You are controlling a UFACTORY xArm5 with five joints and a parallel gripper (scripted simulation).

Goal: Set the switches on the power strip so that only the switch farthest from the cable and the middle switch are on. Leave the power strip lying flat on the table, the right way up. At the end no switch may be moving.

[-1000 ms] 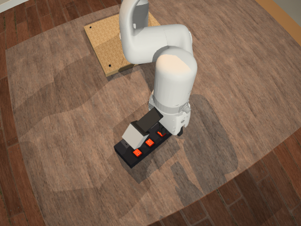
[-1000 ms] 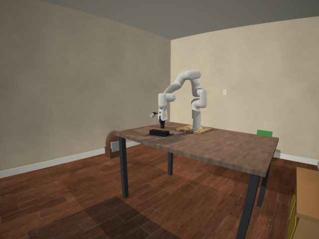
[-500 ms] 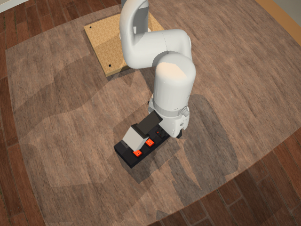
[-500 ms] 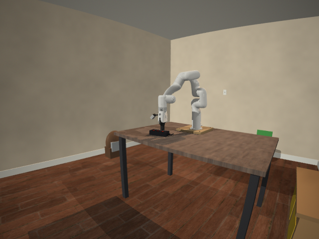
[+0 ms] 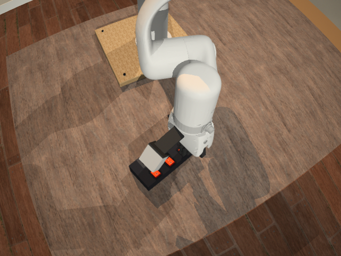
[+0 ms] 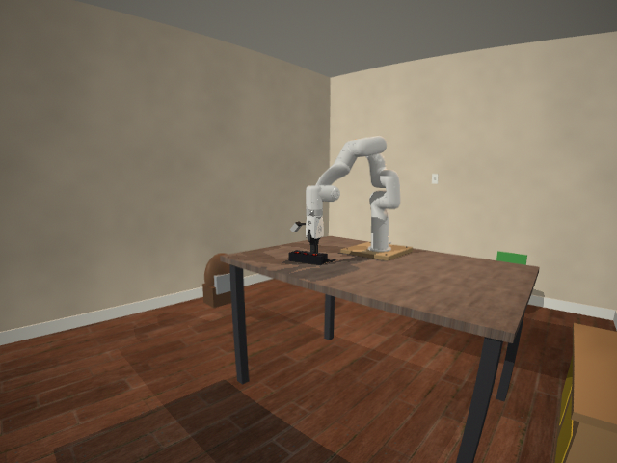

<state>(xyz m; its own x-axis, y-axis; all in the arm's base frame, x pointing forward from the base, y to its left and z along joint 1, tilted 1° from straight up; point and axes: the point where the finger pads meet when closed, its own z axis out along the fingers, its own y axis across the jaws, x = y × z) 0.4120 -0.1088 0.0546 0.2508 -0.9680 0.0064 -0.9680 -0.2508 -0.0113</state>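
The black power strip [image 5: 159,168] lies flat on the table, the right way up, and it also shows in the exterior view [image 6: 308,257]. Two orange switches show plainly, one near the strip's front end [image 5: 155,174] and the middle one [image 5: 170,161]. Only a small orange speck of the third switch shows under my wrist. My gripper [image 5: 184,153] is shut on nothing and points straight down onto the strip's end nearest the arm; in the exterior view its fingers [image 6: 313,247] reach the strip's top. A grey camera block [image 5: 152,159] on my wrist hides part of the strip.
The arm's base stands on a light wooden plate [image 5: 123,46] at the back of the table. The table's front edge [image 5: 248,212] runs in front of the strip, with bare tabletop between. A green chair back [image 6: 511,257] stands beyond the table's far side.
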